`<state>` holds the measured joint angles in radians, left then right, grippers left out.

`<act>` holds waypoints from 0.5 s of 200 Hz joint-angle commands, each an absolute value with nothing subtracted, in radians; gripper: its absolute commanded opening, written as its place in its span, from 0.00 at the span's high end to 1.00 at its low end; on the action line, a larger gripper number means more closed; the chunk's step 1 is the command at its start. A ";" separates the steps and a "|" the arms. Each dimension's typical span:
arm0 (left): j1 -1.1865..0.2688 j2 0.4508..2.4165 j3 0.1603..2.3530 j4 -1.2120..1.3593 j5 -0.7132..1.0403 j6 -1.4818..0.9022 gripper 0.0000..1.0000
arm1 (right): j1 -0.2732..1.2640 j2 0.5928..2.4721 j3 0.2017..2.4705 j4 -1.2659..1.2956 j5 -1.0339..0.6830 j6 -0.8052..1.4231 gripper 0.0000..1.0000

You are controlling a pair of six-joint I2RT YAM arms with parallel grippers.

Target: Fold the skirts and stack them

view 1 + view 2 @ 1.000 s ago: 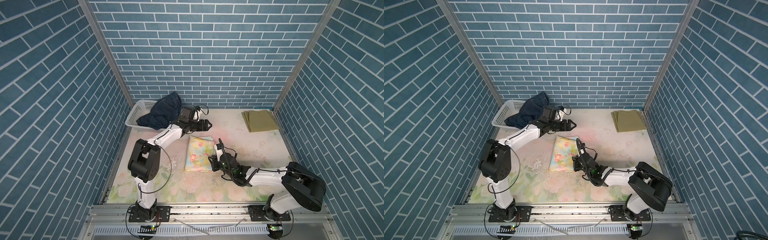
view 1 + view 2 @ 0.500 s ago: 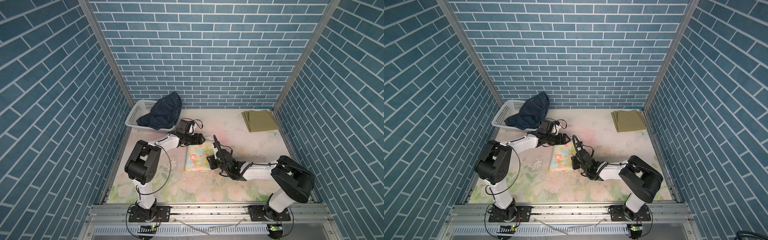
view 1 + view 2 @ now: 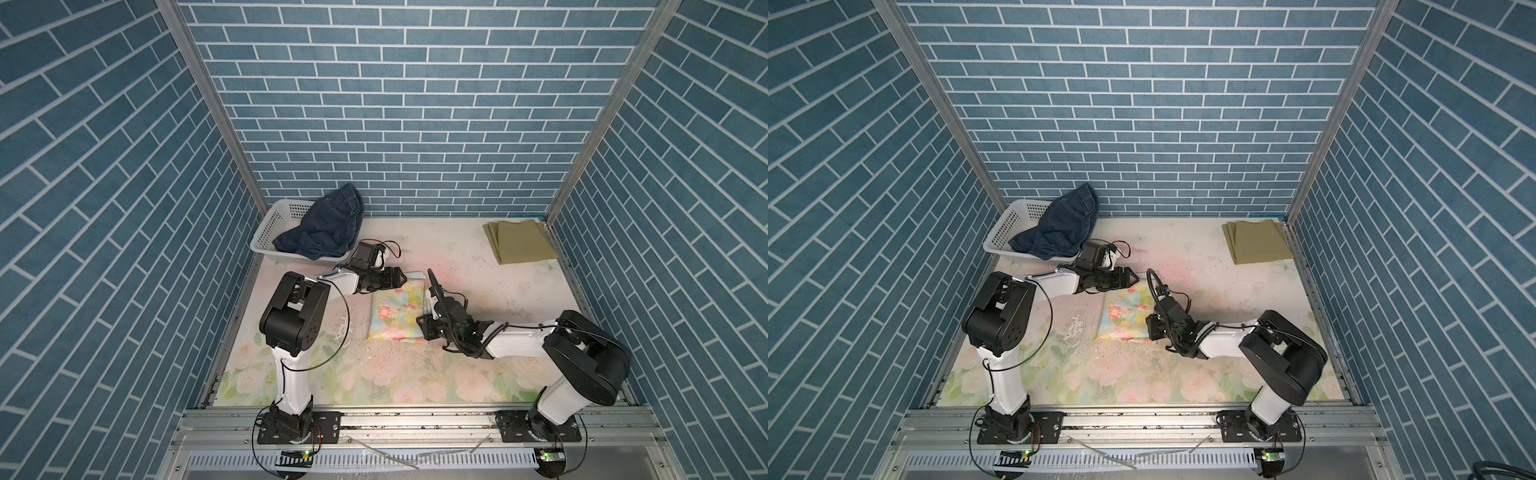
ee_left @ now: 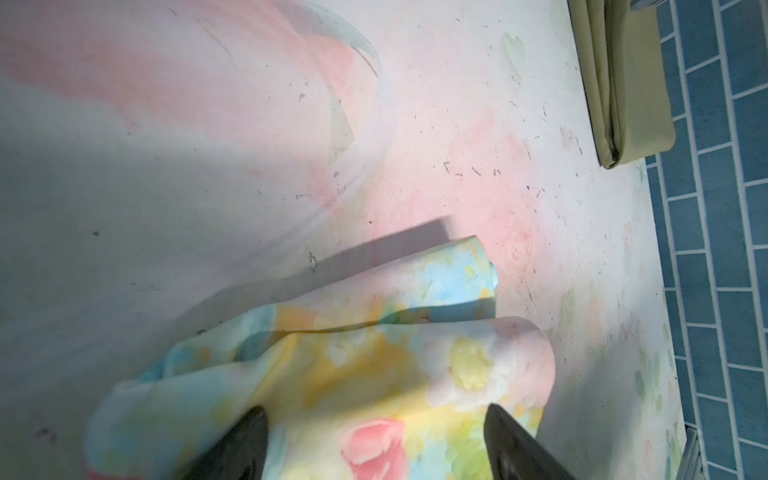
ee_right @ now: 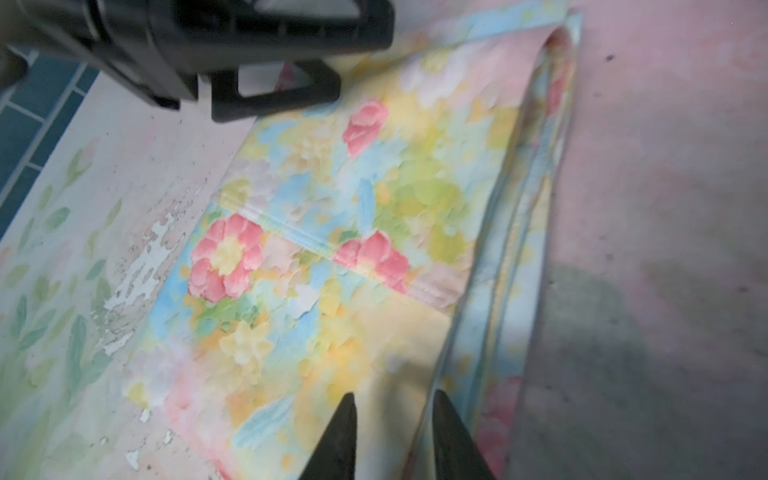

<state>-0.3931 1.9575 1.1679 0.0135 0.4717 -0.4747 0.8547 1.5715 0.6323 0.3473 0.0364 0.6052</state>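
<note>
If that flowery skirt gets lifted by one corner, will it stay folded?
Probably not: the flowery skirt looks floppy, its corner already curling limply. The loose layers along its edge would likely slide apart. Its thin folds suggest it is light.

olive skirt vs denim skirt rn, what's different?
1. Shape: the olive skirt is folded into a flat rectangle; the denim skirt is a crumpled heap.
2. Place: the olive skirt lies straight on the table, far right corner; the denim skirt is piled in and over the white basket, far left.
3. Colour: the olive skirt is plain green, the denim skirt dark blue.
Shared: both sit at the table's far end.
</note>
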 commanded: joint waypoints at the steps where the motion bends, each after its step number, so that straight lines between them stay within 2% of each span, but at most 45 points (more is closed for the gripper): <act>1: -0.393 1.914 1.157 0.021 0.486 -0.483 0.17 | 0.764 1.496 0.712 0.220 -0.037 0.601 0.58; 36: -0.436 1.825 1.124 0.015 0.467 -0.464 0.16 | 0.622 1.567 0.856 0.091 -0.162 0.542 0.31; 52: -0.453 1.785 1.095 0.007 0.429 -0.439 0.16 | 0.572 1.639 0.920 0.062 -0.239 0.508 0.24; 78: -0.479 1.749 1.069 -0.012 0.380 -0.383 0.19 | 0.523 1.747 1.007 0.035 -0.334 0.460 0.18; 100: -0.502 1.745 1.075 -0.055 0.339 -0.325 0.30 | 0.506 1.823 1.079 -0.014 -0.381 0.395 0.16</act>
